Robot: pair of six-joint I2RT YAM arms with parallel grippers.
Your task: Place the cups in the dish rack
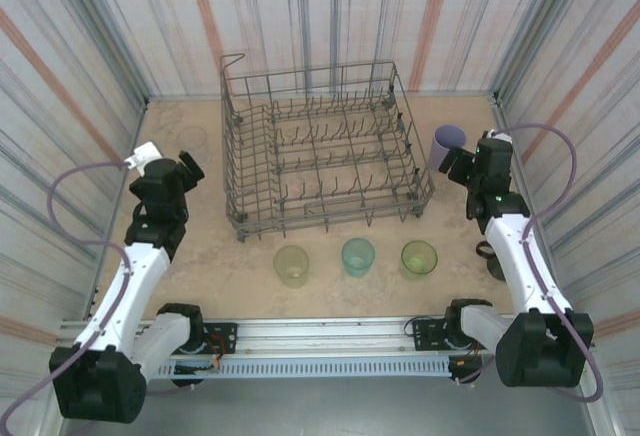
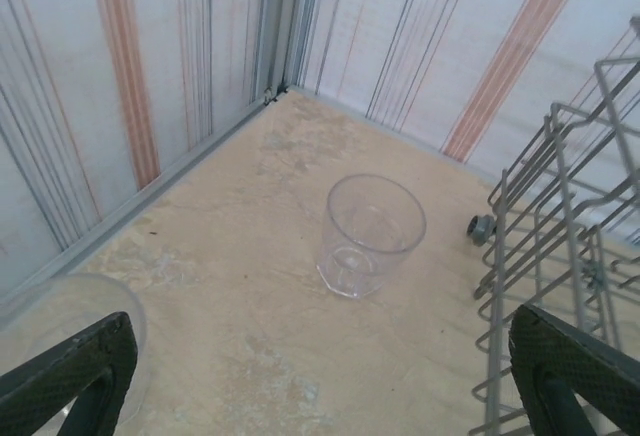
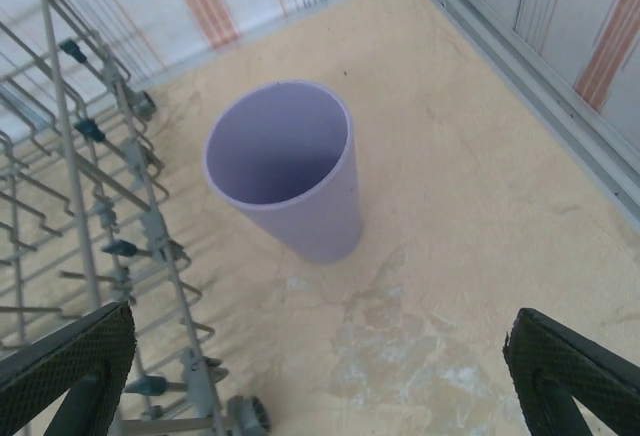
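Grey wire dish rack (image 1: 300, 201) sits mid-way across the beige table (image 1: 250, 276), toward the far wall, w/ a raised loop at its far-left corner. 3 cups stand upright in a row on the table just near of the rack: yellow-green cup (image 1: 291, 264) at left, teal cup (image 1: 358, 256) in the middle, 2nd yellow-green cup (image 1: 419, 258) at right. Tall lavender cup (image 3: 285, 171) stands mouth up just beside the rack's right wall, not touching it. A clear cup (image 2: 368, 234) stands upright left of the rack, apart from it. A 2nd clear cup (image 2: 40, 301) sits nearer, partly behind a finger in the left wrist view. The dark cup (image 1: 491, 259) is at near right, partly hidden by the right arm (image 1: 525, 256).

Left gripper (image 2: 320, 356) hovers on the near side of the clear cup, fingers spread wide, gripping nothing. Right gripper (image 3: 320, 346) hovers on the near side of the lavender cup, fingers also wide apart, nothing btwn them. Striped walls (image 1: 100, 56) enclose the table.
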